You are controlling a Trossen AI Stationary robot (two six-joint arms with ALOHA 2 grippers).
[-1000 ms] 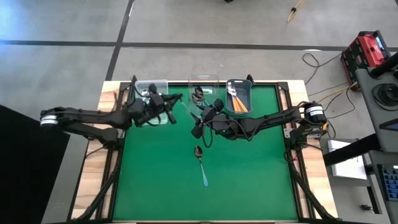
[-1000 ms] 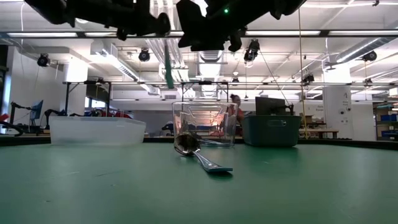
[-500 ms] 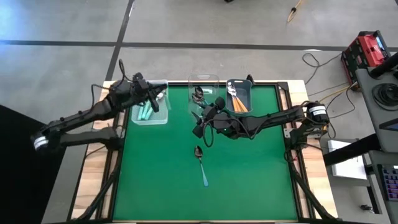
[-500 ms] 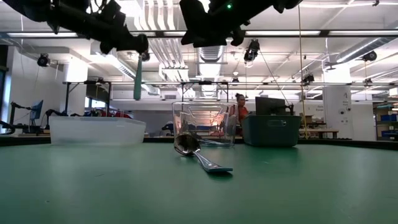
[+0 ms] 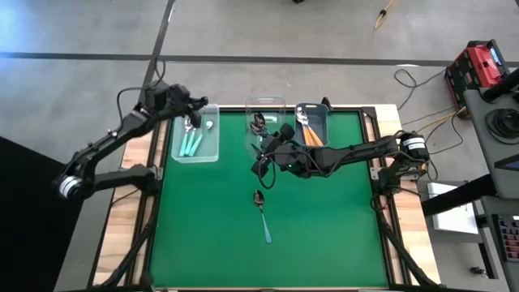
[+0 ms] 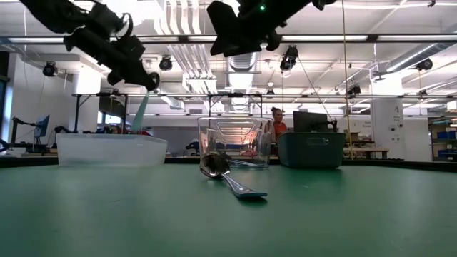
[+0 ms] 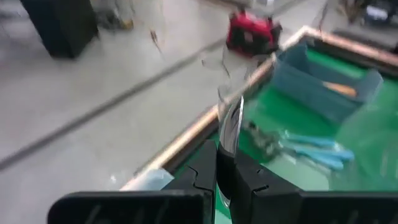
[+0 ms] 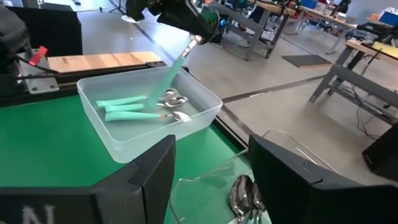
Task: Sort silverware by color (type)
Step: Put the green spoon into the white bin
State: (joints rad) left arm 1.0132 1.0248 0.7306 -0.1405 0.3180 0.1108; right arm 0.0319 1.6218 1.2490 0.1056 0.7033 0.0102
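My left gripper [image 5: 190, 121] is shut on a mint-handled spoon [image 8: 171, 68] above the far end of the left clear bin [image 5: 212, 154]. Three mint-handled spoons [image 8: 134, 109] lie flat on that bin's floor. Another spoon [image 5: 263, 215], with a dark bowl and a blue-teal handle, lies flat on the green mat near the middle. My right gripper [image 5: 263, 159] hovers open above the mat, between that spoon and the middle clear bin [image 5: 265, 104], with nothing between its fingers [image 8: 149, 168]. My left gripper pinches the spoon between its two fingers at its upper, metal end [image 8: 195, 41]; a shiny stub [image 7: 230, 118] sticks out past the fingertips. The mint handle [image 6: 141, 111] hangs slanting below the fingers, lifted clear, its lower tip about level with the bin's rim.
The middle clear bin holds metal spoons [image 5: 258, 122]. A dark grey bin [image 5: 323, 113] to its right holds orange-handled spoons. All three bins stand along the mat's far edge. A person [image 6: 276, 121] stands in the room beyond the table.
My left gripper has swung from near the middle bin toward the table's far left corner, carrying the mint spoon over the left clear bin. The spoon, which hung nearly straight down, now slants. My right gripper has kept its place.
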